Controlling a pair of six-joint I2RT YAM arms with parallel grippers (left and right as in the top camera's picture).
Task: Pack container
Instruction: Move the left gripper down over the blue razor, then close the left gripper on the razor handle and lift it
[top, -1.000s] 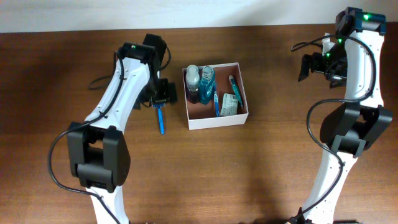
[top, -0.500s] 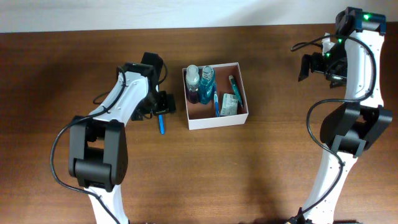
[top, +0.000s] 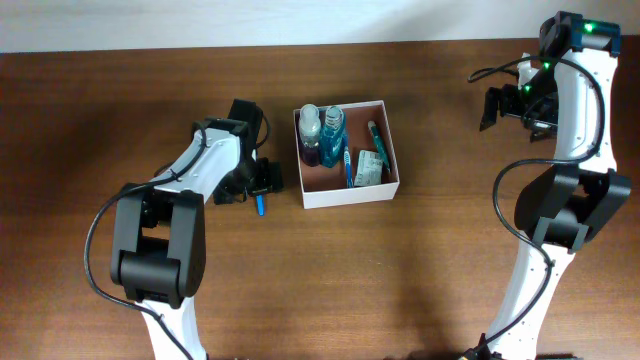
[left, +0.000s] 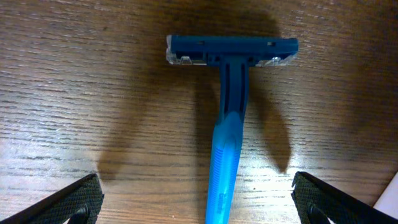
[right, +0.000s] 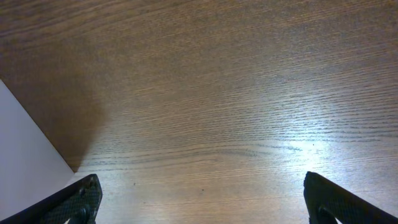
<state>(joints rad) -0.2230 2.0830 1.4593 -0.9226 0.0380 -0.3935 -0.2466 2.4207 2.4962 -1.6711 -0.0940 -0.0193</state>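
Container (top: 350, 194) stands square, white, thin-walled on grained wooden table (top: 400, 280).

No legible text (carton (top: 368, 168) print too small).

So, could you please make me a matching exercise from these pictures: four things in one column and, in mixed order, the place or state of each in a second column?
Things:
1. razor
2. two bottles
3. left gripper
4. right gripper

Places or states:
A. open, above bare wood
B. inside the container, far-left corner
C. lying on the table, left of the container
D. open, one finger on each side of the razor

Pairs: 1-C, 2-B, 3-D, 4-A
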